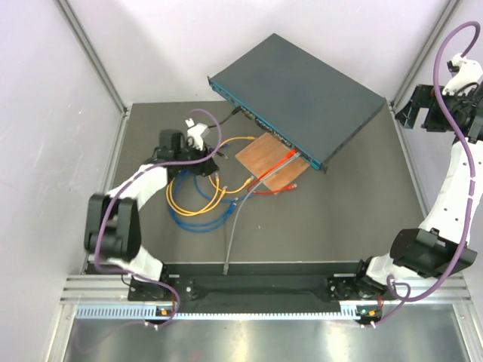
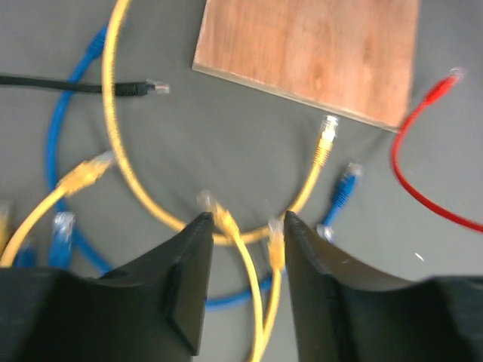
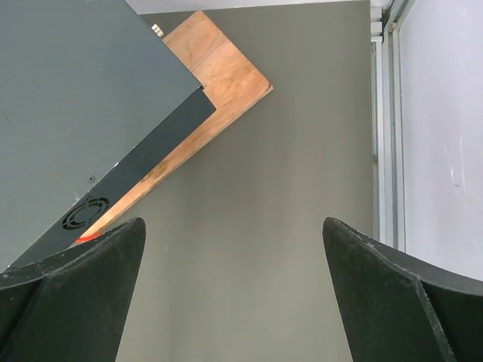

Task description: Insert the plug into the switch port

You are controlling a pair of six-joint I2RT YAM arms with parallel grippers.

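The switch (image 1: 298, 98) sits upper centre in the top view, one corner over the wooden board (image 1: 273, 164). The right gripper (image 3: 232, 226) hangs wide apart and empty at far right. The left gripper (image 2: 247, 220), jaws part-spread, straddles a yellow plug (image 2: 221, 217) at lower centre of its wrist view, with nothing clamped. It looks like the pickup stage: the next move calls for moving away from that plug toward the black cable.

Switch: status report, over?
Left pincer open, low over tangled yellow cables, no plug gripped. Right pincer wide open, empty, apart from switch. Wooden board under switch's front corner.
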